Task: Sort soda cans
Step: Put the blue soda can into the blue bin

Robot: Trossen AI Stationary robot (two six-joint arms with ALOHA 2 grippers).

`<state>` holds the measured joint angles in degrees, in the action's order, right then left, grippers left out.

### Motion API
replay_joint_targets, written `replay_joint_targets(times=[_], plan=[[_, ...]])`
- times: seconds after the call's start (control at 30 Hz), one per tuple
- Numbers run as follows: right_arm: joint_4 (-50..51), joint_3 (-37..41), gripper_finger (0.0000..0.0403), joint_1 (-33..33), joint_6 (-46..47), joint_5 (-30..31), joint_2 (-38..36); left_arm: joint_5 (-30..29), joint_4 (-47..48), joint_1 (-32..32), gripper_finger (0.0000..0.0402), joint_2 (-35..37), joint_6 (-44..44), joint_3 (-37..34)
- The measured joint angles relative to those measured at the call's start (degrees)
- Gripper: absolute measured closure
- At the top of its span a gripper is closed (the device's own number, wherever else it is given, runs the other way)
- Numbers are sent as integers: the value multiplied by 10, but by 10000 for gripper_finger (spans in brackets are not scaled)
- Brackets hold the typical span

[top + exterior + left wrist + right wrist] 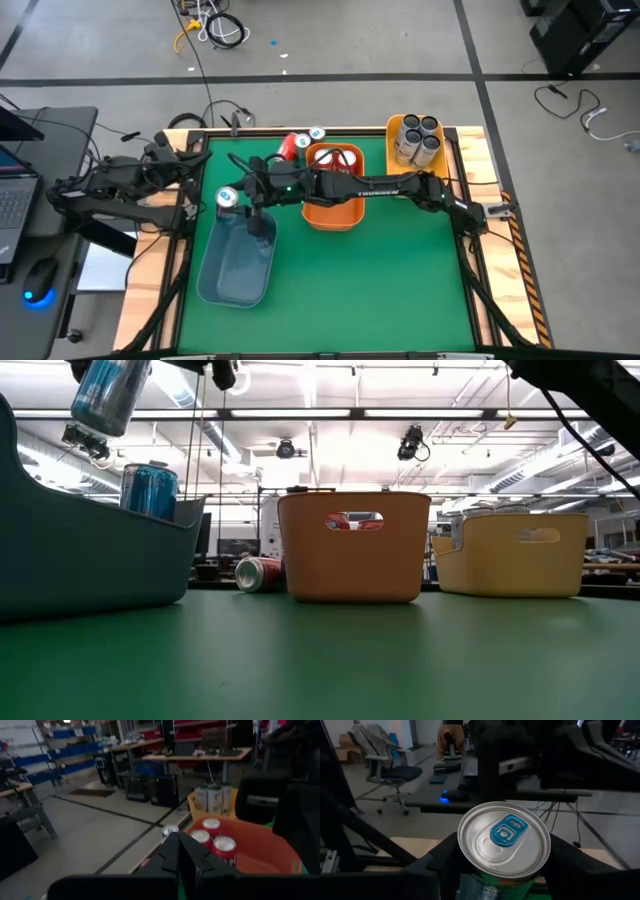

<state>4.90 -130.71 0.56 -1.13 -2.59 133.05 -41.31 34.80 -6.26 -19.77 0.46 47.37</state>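
Observation:
My right gripper (232, 196) reaches across the orange bin to the far end of the blue bin (238, 262) and is shut on a teal-blue can (108, 390). A second teal-blue can (150, 490) stands upright in the blue bin. A red can (292, 146) lies on its side and a teal-blue can (317, 132) stands upright near the table's far edge. Red cans (223, 845) stand in the orange bin (335, 212). Dark grey cans (417, 138) fill the yellow bin (392, 130). My left gripper (178, 845) waits shut at the table's far left corner. My right gripper pinches the teal-blue can's side wall (492, 885) just below its silver top (504, 837) between the two fingers (445, 857), one on each side. The can is lifted clear above the blue bin's far end and is tilted.
The orange bin (352, 545) sits mid-table at the far side, the yellow bin (510, 555) at the far right corner. My right arm (380, 186) lies over the orange bin. Green table surface (370, 290) stretches along the near side. A laptop and mouse lie off the table's left.

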Motion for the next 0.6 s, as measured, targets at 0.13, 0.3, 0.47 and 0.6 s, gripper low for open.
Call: replay_joint_targets(times=[0.13,0.3,0.47,0.6], plan=[[14,18,188,0,-1,-1,0,20,43,0,396,-5,-41,0],[37,25,188,0,-29,3,-4,105,116,0,397,-27,-99,0],[92,25,188,8,-65,30,-48,165,151,-1,400,-56,-99,4],[171,24,188,19,-76,66,-86,183,185,-3,400,-81,-98,30]])
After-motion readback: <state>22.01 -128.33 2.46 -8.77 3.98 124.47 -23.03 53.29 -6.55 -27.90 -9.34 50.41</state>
